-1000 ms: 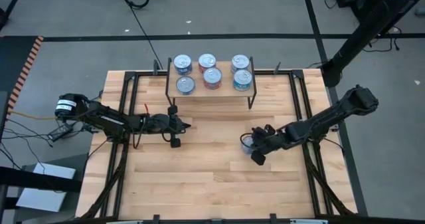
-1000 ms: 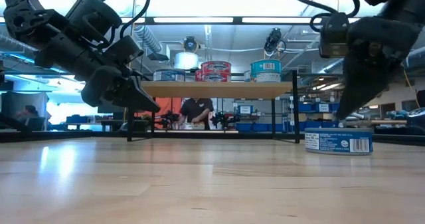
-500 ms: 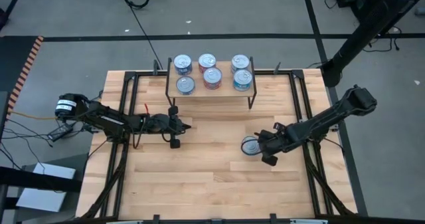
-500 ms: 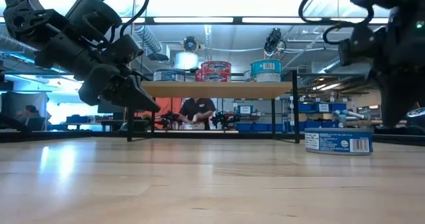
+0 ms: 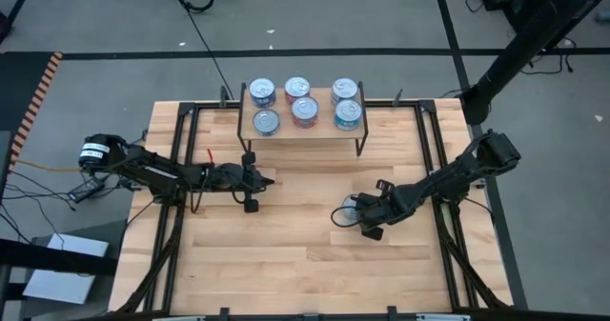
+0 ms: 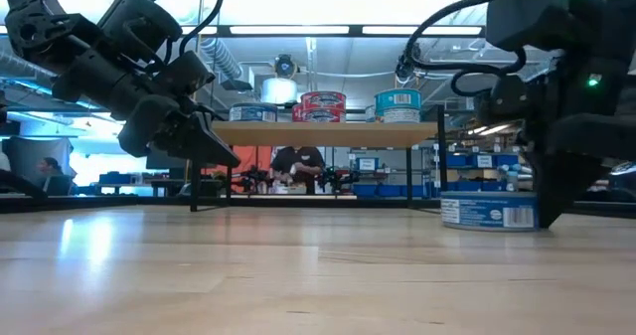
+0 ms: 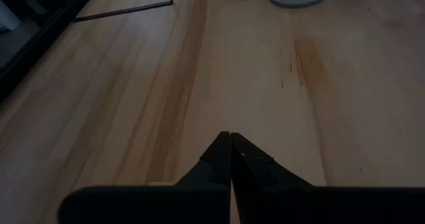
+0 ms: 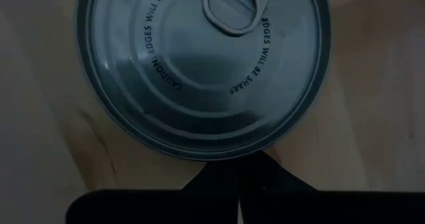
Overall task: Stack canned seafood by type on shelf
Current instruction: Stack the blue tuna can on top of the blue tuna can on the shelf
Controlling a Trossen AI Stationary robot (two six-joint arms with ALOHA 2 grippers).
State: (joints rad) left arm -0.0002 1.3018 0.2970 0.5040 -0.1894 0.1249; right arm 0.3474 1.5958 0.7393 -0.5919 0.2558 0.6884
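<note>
One tin (image 5: 351, 210) is left on the table (image 5: 286, 264); the right gripper (image 5: 370, 209), jaws together, is set against its rim — probably to nudge it. The left gripper (image 5: 254, 190), jaws together, is held clear, and the shelf (image 5: 305, 130) is already stocked.

You see two dark, jointed arms; the left arm (image 5: 152, 171) carries a white-labelled motor and red wiring, black cables looping overhead.

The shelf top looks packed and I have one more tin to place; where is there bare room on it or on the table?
The shelf holds six tins, in back and front rows; the bare room is mainly the gap between the middle and right tins. The table's near half, below both arms, lies free. The right gripper is shut beside the loose tin.
</note>
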